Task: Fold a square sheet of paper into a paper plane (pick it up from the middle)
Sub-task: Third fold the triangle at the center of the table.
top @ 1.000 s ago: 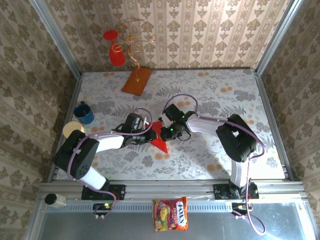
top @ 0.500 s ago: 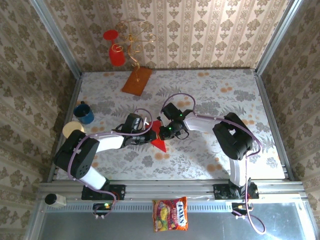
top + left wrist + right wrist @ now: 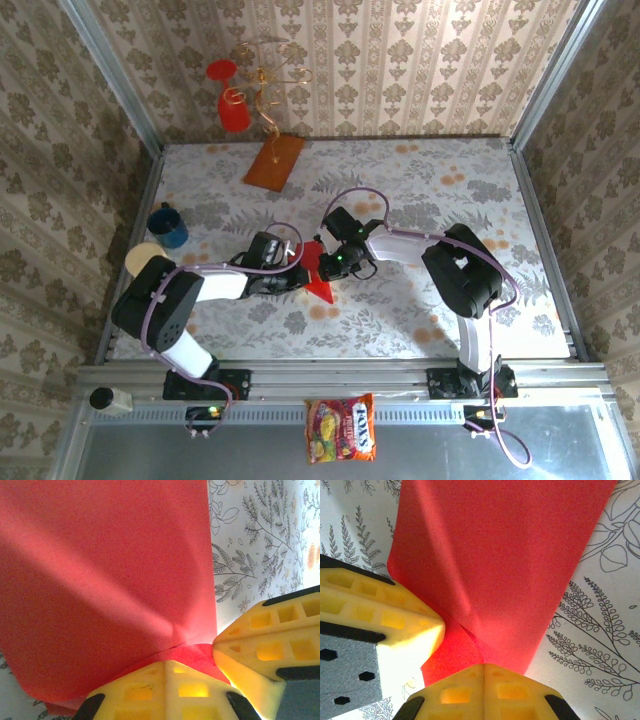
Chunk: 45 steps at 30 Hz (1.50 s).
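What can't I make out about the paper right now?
- Left wrist: the red paper runs off the top and left edges; the left fingers hide how many layers they pinch.
- Right wrist: the right fingers cover the paper's near edge; the frame's top cuts its far end.
- Top external: the fingers cover part of the paper, so its folds are unreadable.
- Top external: the left arm half hides a pale disc beside the blue cup.
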Each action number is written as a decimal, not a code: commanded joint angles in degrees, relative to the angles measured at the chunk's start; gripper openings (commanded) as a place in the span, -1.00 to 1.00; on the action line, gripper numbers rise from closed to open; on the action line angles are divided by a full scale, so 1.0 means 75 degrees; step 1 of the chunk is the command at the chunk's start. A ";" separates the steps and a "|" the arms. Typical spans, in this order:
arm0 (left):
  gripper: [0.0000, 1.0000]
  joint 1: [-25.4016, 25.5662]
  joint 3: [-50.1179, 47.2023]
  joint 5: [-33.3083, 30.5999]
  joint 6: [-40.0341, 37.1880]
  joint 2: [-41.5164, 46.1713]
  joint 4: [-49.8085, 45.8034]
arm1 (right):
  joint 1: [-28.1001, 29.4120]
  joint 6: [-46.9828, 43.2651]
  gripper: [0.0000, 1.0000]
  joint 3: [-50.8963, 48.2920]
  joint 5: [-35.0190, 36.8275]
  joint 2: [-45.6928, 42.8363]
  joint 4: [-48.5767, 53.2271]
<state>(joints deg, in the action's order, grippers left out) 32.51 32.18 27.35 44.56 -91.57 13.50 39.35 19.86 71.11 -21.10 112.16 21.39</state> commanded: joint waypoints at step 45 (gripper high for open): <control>-1.00 -0.0210 -0.0025 -0.0129 -0.0199 -0.0819 0.0187 | 0.0628 0.0850 -1.00 -0.1296 -0.0437 -0.0740 -0.1034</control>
<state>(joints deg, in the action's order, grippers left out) 31.33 32.40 30.06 44.51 -94.50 17.98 45.12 26.37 61.04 -24.08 106.06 13.78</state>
